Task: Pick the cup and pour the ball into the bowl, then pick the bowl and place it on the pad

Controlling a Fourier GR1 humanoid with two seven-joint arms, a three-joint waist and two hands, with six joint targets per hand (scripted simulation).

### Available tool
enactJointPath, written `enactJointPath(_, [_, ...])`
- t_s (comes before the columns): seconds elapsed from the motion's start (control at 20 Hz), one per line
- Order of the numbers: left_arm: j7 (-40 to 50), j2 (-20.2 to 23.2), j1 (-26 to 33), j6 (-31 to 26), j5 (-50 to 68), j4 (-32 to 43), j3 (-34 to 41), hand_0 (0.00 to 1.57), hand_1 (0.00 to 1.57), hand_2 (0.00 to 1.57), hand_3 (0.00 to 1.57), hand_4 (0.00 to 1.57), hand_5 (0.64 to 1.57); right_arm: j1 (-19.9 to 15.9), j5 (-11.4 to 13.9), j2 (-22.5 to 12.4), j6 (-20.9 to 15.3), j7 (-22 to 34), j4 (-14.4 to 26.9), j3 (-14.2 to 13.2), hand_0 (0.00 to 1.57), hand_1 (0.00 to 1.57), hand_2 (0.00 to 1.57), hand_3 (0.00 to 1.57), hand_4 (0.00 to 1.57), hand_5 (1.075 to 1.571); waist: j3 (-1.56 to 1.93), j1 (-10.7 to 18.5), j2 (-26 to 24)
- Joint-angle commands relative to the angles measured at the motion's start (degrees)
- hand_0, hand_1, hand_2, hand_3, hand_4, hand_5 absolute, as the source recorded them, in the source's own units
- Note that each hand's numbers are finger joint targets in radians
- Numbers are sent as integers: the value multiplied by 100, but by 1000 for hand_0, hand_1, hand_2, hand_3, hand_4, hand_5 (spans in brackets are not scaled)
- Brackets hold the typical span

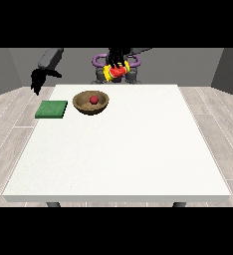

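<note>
Nearest me on the desk (pixel 138 159), the bowl (pixel 91 102) already holds the ball (pixel 93 99), just below the robot hand (pixel 114 63) clasping the cup (pixel 116 71), so I'd set it down, then carry the bowl level to the pad (pixel 52 109).

Bowl (pixel 91 102) sits on the table (pixel 138 149) toward the far edge, about eleven o'clock from the table's centre, with the ball (pixel 94 100) lying inside it. Pad (pixel 52 109) lies flat just beside the bowl at its nine o'clock, near the table's left edge. Cup (pixel 116 71) is held up in the hand (pixel 114 59) beyond the far edge, at one o'clock from the bowl; the other hand (pixel 38 79) hangs off the table at the pad's eleven o'clock.
</note>
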Motion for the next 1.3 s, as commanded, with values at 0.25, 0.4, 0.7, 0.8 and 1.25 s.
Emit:
enactJointPath(0.25, [-1064, 537, 958, 1045, 2459, -742, 1982, 859, 859, 1571, 1555, 925, 1555, -79, -172, -87, -252, 63, -137, -205, 0, 0, 0, 0, 411, 1556, -14, 625, 550])
enactJointPath(0.4, [-1339, 79, 1052, 1019, 3578, -929, 2548, 1244, 1244, 1571, 1243, 907, 1546, -14, -207, 116, -268, -96, -174, -203, 0, 0, 0, 0, 225, 1565, -19, 533, 915])
enactJointPath(0.7, [-2243, -185, 1024, 953, 5258, -841, 3448, 519, 519, 0, 0, 830, 1545, -326, -301, 346, -102, 22, -476, -73, 0, 0, 0, 0, 391, 1570, -15, 141, 1582])
enactJointPath(0.8, [-2856, -190, 1319, 1064, 5611, -557, 3646, 0, 0, 0, 0, 797, 1554, -474, -202, 696, -438, 188, -771, 133, 0, 0, 0, 0, 404, 1569, -18, 75, 1537])
enactJointPath(1.25, [-3322, 107, 1613, 416, 6402, -132, 3922, 0, 0, 0, 0, 0, 1527, -321, 53, 879, -586, 317, -630, 478, 0, 0, 0, 0, 0, 1545, 13, -221, 1114])
